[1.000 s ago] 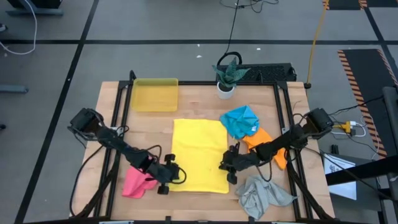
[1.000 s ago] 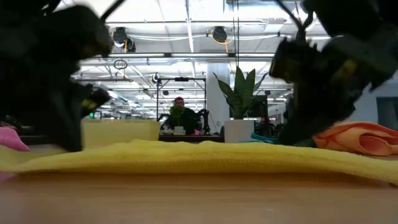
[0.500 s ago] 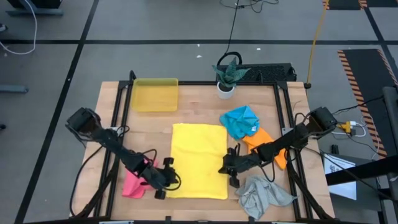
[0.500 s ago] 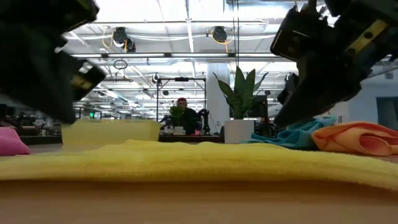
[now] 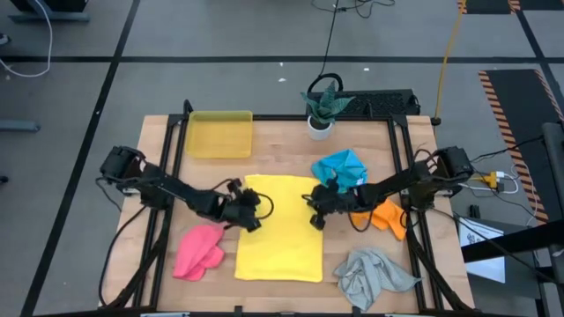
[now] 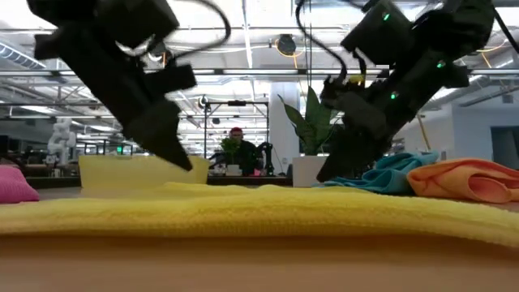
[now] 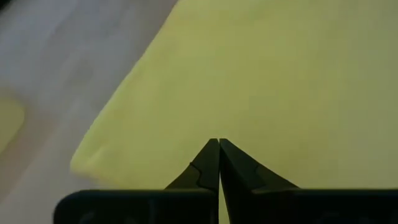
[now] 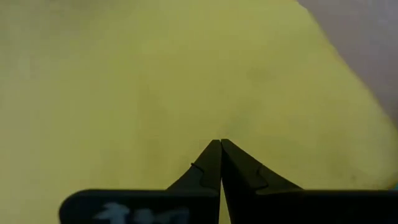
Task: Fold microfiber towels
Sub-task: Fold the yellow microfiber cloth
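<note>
Yellow towel (image 5: 280, 227) lies spread flat at the table's centre, with the left gripper (image 5: 249, 211) over its left edge and the right gripper (image 5: 315, 210) over its right edge. Both have fingers pressed together and nothing between them. Pink towel (image 5: 199, 250) sits crumpled just left of the yellow one; blue towel (image 5: 342, 167), orange towel (image 5: 385, 215) and grey towel (image 5: 374, 275) lie bunched to the right.

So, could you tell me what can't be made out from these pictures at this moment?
- Yellow towel: whether either shut gripper pinches cloth; high view too small, wrist views show only closed tips.
- Orange towel: partly under the right arm, high view.
- Grey towel: outside the low view.
- Person behind the table: too small, low view.
</note>
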### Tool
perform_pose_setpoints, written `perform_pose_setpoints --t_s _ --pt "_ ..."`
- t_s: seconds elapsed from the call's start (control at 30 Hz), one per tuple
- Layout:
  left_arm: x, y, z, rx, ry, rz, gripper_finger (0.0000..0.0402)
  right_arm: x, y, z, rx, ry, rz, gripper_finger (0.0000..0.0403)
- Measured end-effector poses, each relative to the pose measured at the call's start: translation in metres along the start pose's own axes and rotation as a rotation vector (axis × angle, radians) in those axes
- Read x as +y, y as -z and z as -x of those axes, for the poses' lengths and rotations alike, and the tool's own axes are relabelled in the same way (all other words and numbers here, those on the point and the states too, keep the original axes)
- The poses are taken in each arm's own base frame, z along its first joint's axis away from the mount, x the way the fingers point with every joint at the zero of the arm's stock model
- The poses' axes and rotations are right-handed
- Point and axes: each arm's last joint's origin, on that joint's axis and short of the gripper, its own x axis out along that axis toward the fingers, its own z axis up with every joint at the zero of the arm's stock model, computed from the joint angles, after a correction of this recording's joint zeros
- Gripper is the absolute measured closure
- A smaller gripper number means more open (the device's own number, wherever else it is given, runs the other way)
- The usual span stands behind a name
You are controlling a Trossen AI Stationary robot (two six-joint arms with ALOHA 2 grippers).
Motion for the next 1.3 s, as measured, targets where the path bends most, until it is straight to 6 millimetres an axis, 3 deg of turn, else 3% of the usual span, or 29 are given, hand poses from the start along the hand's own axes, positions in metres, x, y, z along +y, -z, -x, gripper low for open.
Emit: perform_pose_setpoints --t_s 0.23,0.37,0.53,0.63,0.8,1.0,1.13,1.3 --pt "0.016 0.025 -0.009 0.092 -0.038 0.065 0.0398 -0.025 -0.010 -0.006 0.011 0.077 -0.002 0.0403" --pt "0.028 0.035 -0.012 0.070 -0.171 0.119 0.0389 -0.041 -0.016 -0.009 0.004 0.124 -0.006 0.0403" --pt "0.034 0.032 -0.011 0.011 -0.280 0.132 0.0391 -0.052 -0.021 -0.011 -0.028 0.218 0.011 0.0403" --pt "0.028 0.026 -0.006 -0.012 -0.225 0.108 0.0398 -0.050 -0.023 -0.011 -0.048 0.189 0.023 0.0403" --pt "0.020 0.021 0.001 -0.043 -0.153 0.094 0.0387 -0.034 -0.023 -0.012 -0.030 -0.036 0.003 0.0403" --pt "0.016 0.025 0.006 0.025 -0.058 0.032 0.0398 -0.001 -0.001 -0.022 0.009 -0.176 0.040 0.0403" --pt "0.011 0.032 0.009 0.100 0.031 -0.030 0.0387 0.006 0.007 -0.030 0.007 -0.148 0.063 0.0403" --pt "0.005 0.036 0.013 0.106 0.053 -0.033 0.0390 -0.012 0.004 -0.030 0.030 0.020 0.089 0.0403"
